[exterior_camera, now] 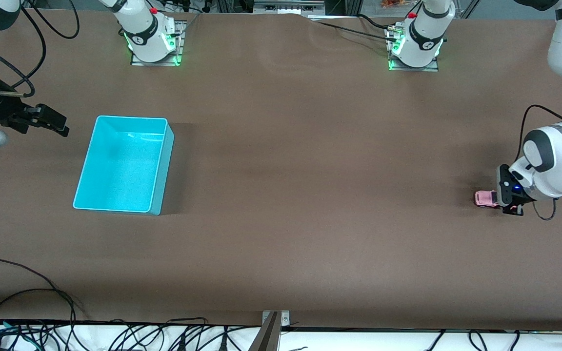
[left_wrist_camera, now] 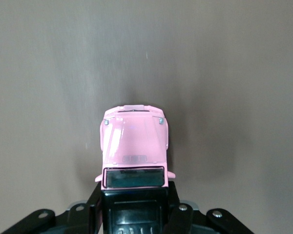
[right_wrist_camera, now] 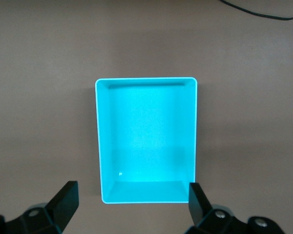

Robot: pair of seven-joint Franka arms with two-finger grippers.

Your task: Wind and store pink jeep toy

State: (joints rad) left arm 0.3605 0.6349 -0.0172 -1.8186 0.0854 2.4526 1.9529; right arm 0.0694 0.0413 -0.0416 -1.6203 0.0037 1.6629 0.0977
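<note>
The pink jeep toy, light pink with a black roof, is low at the brown table near the left arm's end. My left gripper is shut on its black rear part; in the left wrist view the jeep points away from the gripper, with a black finger on each side of the roof. The turquoise bin stands open and empty toward the right arm's end. My right gripper hangs open and empty beside the bin; its wrist view shows the bin between the spread fingers.
Both arm bases stand at the table's edge farthest from the front camera. Cables lie along the nearest edge. Brown table surface spreads between the bin and the jeep.
</note>
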